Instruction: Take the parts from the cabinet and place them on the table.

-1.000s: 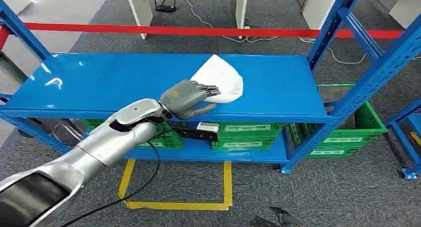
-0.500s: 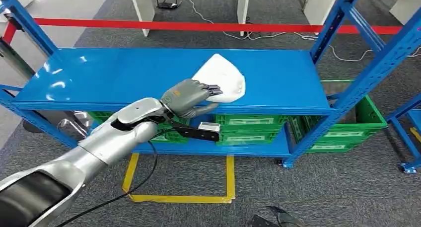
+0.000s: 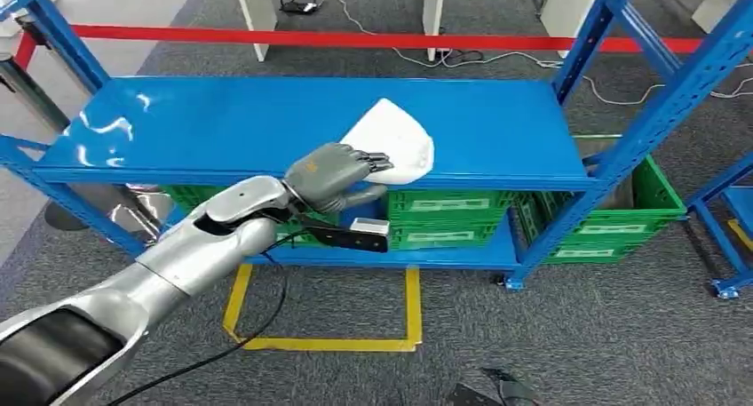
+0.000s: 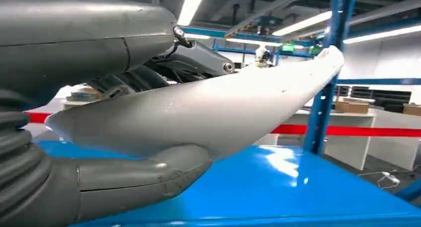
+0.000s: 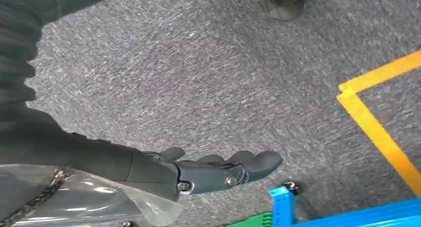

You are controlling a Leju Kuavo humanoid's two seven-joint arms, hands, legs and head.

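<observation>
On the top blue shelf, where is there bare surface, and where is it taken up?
The top shelf is bare from its left end up to the left hand, and again from the white part to the right upright. The occupied spot is front and centre, where the left hand grips the white part. Below, the lower shelf is packed with green crates.

Probably a warehouse (blue racking (image 3: 311, 131), green crates (image 3: 444, 224)).

Left arm (image 3: 160, 268): glossy silver shell, black inset panel near shoulder at 7 o'clock, black slot on forearm. Thin black cable (image 3: 253, 330) trailing beneath. Left hand (image 3: 333, 177): matte grey, small gold mark on back, darker fingers. Right hand (image 5: 218, 170): dark grey, round metal screws at knuckles.
</observation>
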